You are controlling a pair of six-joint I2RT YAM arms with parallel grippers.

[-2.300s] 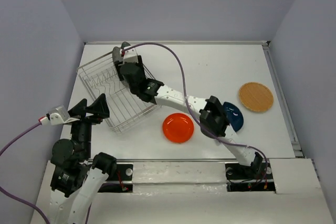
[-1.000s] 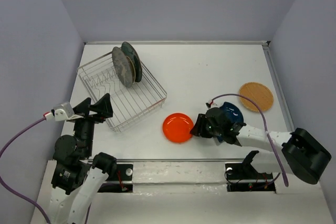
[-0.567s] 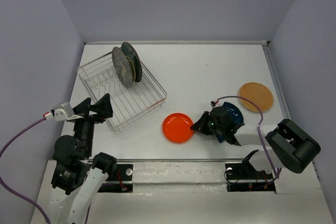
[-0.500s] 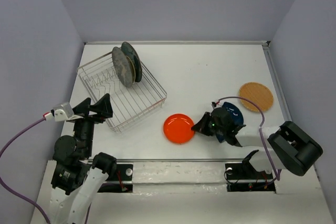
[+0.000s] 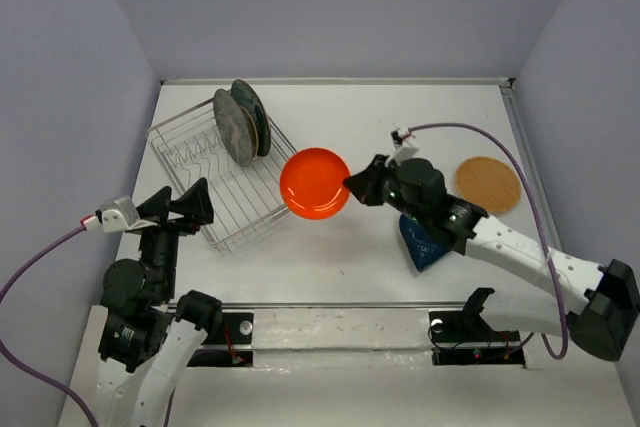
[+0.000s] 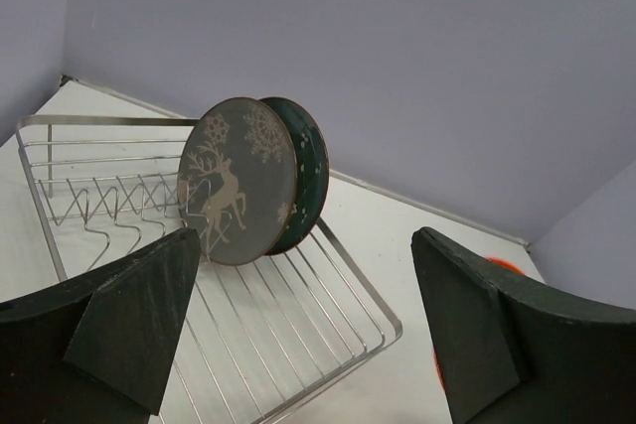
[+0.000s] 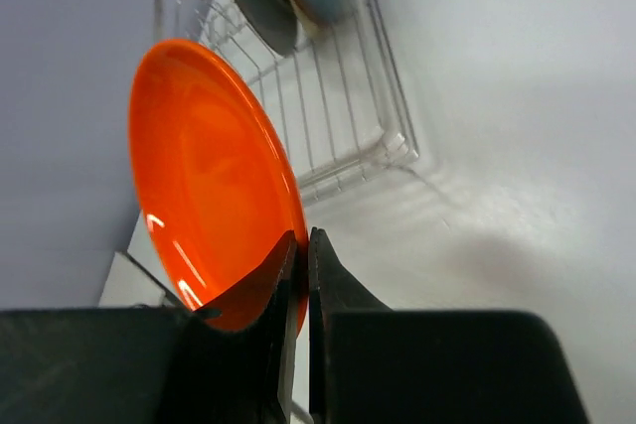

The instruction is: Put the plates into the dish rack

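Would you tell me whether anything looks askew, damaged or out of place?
Only mildly: the dish rack sits rotated, not square to the table. The deer-print plate and teal plate stand on edge in it; the right gripper holds the orange plate by its rim. Nothing looks spilled or broken.

Room in the near rows; two plates fill the far end.
In the dish rack (image 5: 250,202), the deer plate (image 5: 232,129) and the teal plate (image 5: 254,117) stand upright at the far end, and the rows nearer the arms look bare. The left gripper (image 5: 178,205), jaws wide, sits by the near corner, maybe over the rim. The orange plate (image 5: 312,183) hangs just beside the right rim.
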